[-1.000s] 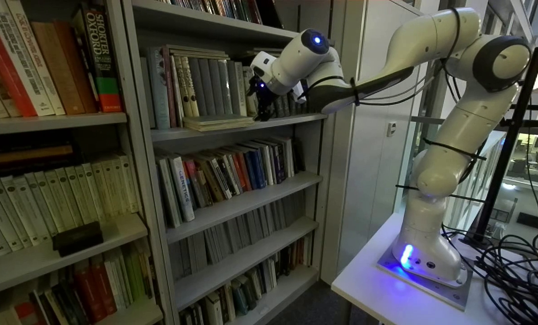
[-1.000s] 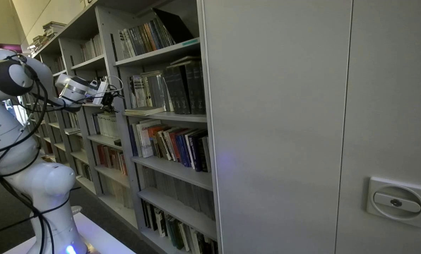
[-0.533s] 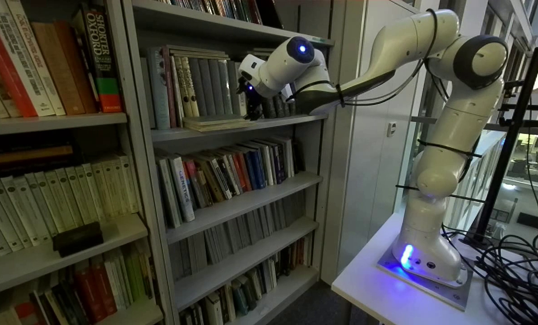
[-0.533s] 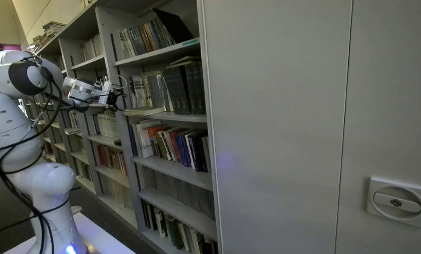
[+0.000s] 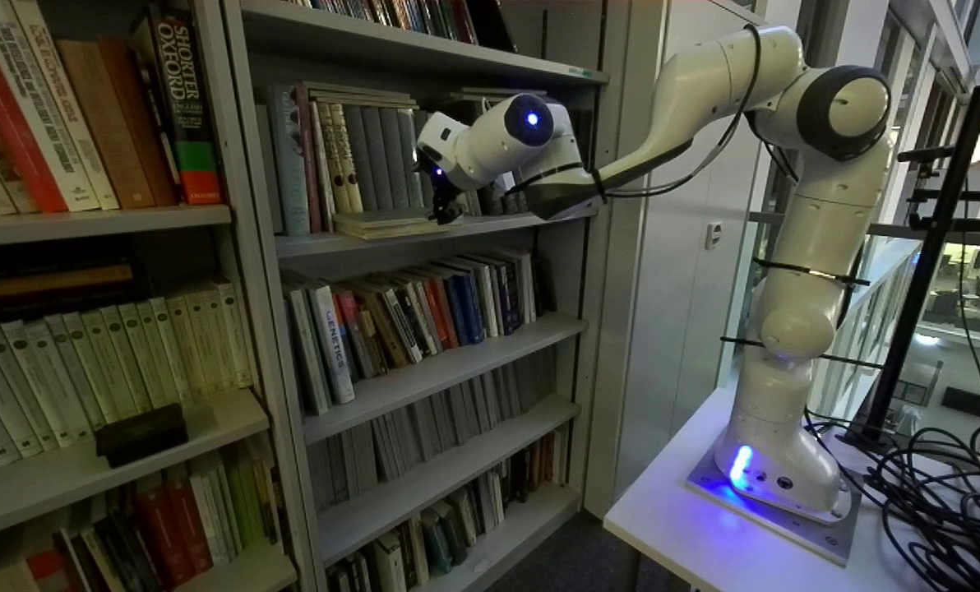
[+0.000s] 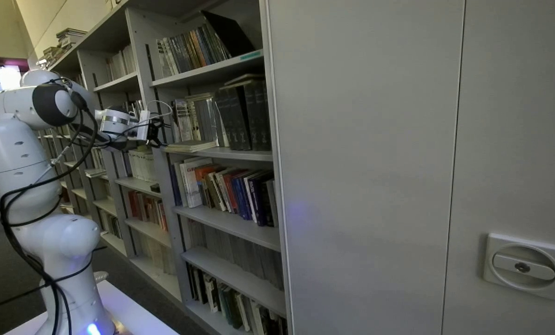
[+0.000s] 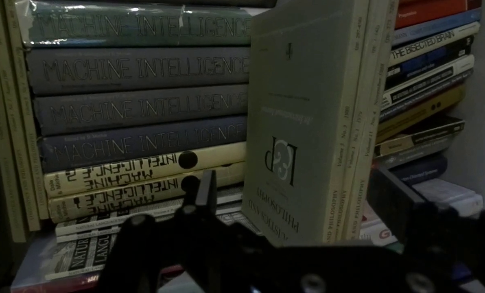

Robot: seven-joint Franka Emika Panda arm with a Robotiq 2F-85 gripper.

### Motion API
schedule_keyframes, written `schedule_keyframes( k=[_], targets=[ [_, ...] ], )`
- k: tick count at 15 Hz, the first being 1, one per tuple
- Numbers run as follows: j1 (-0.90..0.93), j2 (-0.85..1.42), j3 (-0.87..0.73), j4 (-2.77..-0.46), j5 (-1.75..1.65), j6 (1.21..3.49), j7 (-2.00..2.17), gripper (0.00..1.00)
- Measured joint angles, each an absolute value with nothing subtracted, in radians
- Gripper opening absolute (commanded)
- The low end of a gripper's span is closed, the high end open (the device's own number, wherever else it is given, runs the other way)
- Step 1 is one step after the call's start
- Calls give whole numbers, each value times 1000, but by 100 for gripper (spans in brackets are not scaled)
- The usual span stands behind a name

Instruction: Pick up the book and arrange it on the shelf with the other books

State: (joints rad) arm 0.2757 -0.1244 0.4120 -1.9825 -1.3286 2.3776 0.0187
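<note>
The empty gripper (image 7: 293, 175) hung spread, likely turned to straddle 3 flat books (image 7: 317, 122) at the near edge of the shelf (image 5: 313, 245).

The arm (image 5: 839, 177) stands arched, its pincer (image 7: 301, 190) spread wide apart.
</note>
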Motion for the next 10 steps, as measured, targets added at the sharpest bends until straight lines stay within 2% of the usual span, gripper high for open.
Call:
schedule_keyframes(
  k=[10],
  targets=[
    [309, -57, 412, -1958, -1363, 2358, 30, 100]
  ],
)
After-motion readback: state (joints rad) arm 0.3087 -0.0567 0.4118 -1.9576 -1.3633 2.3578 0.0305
